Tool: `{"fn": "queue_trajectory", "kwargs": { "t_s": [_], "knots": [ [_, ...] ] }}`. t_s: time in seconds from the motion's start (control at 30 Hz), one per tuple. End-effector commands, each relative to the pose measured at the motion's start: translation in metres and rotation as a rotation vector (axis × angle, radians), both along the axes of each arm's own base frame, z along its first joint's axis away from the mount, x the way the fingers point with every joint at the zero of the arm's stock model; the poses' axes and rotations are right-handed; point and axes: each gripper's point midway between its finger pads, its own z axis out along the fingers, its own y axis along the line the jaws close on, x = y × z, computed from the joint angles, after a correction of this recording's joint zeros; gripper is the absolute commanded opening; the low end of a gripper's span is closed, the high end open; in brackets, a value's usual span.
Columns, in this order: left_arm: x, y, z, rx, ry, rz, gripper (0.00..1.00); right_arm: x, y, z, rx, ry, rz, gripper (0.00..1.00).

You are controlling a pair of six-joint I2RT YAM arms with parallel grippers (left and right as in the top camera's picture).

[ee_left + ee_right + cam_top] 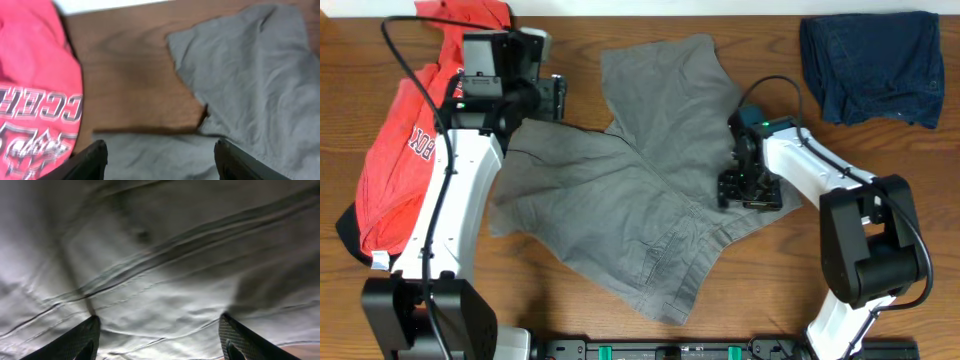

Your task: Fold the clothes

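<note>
The shorts [640, 190] lie spread but rumpled across the middle of the bench [620, 30], between the red T-shirt [415, 140] on my left and the navy garment [870, 65] in the far right corner. My left claw [160, 160] stands wide, holding nothing, near the notch where the two legs part. My right claw [160, 335] is equally wide and bare, close above the cloth on the waistband side. I judge this to be a turning and straightening of the shorts before the fold. To do it well, I want each claw on a true edge, pinching both layers, then lifting together so the cloth comes round flat, clear of the T-shirt.
</note>
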Motion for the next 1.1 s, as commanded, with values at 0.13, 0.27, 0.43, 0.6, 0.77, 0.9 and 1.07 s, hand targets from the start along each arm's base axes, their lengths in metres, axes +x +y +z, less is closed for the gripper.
{"fn": "queue_trajectory", "kwargs": {
  "t_s": [0.13, 0.27, 0.43, 0.6, 0.77, 0.9, 1.07],
  "knots": [
    [0.014, -0.01, -0.03, 0.024, 0.037, -0.053, 0.71, 0.028, -0.061, -0.004, -0.191, -0.104, -0.071, 0.68],
    [0.018, -0.011, -0.051, 0.025, 0.078, -0.053, 0.7, 0.055, -0.077, -0.015, -0.178, -0.181, -0.055, 0.64],
    [0.027, -0.011, -0.073, 0.026, 0.101, -0.054, 0.7, 0.092, -0.089, -0.041, -0.168, -0.286, 0.019, 0.63],
    [0.044, -0.014, -0.09, 0.023, 0.078, -0.056, 0.71, 0.123, -0.096, -0.068, -0.202, -0.379, 0.111, 0.63],
    [0.064, -0.027, -0.109, 0.02, 0.036, -0.076, 0.71, 0.146, -0.107, -0.081, -0.279, -0.46, 0.132, 0.6],
    [0.082, -0.038, -0.125, 0.015, -0.016, -0.091, 0.75, 0.158, -0.098, -0.07, -0.258, -0.486, 0.144, 0.81],
    [0.109, -0.045, -0.138, -0.085, -0.084, -0.008, 0.78, 0.176, -0.068, -0.02, -0.173, -0.52, 0.142, 0.99]
  ]
}}
